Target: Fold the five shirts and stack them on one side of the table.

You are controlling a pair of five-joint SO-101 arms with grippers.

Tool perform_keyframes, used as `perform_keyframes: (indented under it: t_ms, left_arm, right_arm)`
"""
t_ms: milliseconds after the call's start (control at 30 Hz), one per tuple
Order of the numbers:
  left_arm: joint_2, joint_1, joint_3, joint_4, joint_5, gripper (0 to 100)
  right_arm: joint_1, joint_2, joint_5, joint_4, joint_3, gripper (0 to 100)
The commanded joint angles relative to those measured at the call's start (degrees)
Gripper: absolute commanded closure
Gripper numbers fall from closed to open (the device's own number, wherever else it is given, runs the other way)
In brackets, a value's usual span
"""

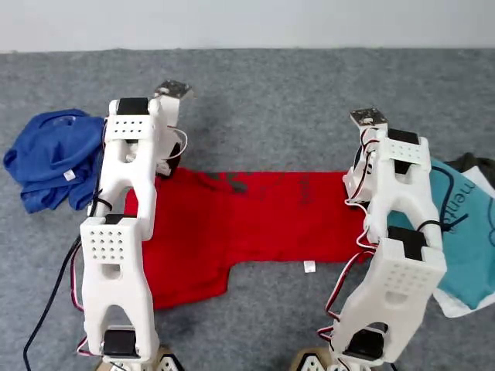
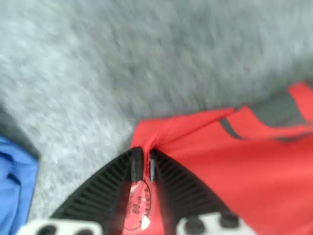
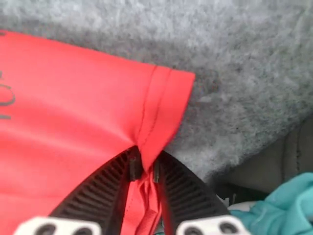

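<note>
A red shirt (image 1: pixel 232 224) lies spread across the middle of the grey table, print side up. My left gripper (image 2: pixel 143 162) is shut on the red shirt (image 2: pixel 234 161) at its far left corner by the collar, cloth bunched between the black fingers (image 2: pixel 112 186). My right gripper (image 3: pixel 144 169) is shut on the red shirt (image 3: pixel 73 107) at its far right hem corner. In the high view the left arm (image 1: pixel 128 201) stands over the shirt's left end and the right arm (image 1: pixel 394 232) over its right end.
A crumpled blue shirt (image 1: pixel 54 154) lies at the far left. A teal shirt (image 1: pixel 464 232) rests on other garments at the right edge, with a dark one (image 1: pixel 472 162) behind it. Grey felt (image 1: pixel 271 100) covers the table behind the red shirt.
</note>
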Motion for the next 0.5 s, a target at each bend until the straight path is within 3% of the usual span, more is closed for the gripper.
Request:
perform_keyframes:
  t_ms: [0, 267, 467]
  left_arm:
    - [-3.3, -1.4, -2.5, -4.9, 3.6, 95]
    - [-3.3, -2.0, -2.5, -5.4, 3.8, 93]
    - [-3.8, -2.5, -4.4, 1.8, 3.8, 93]
  right_arm:
    - [1.3, -0.3, 0.4, 0.2, -0.3, 98.8]
    - [1.1, -0.3, 0.4, 0.3, -0.3, 98.8]
    - [1.3, -0.3, 0.4, 0.4, -0.3, 98.7]
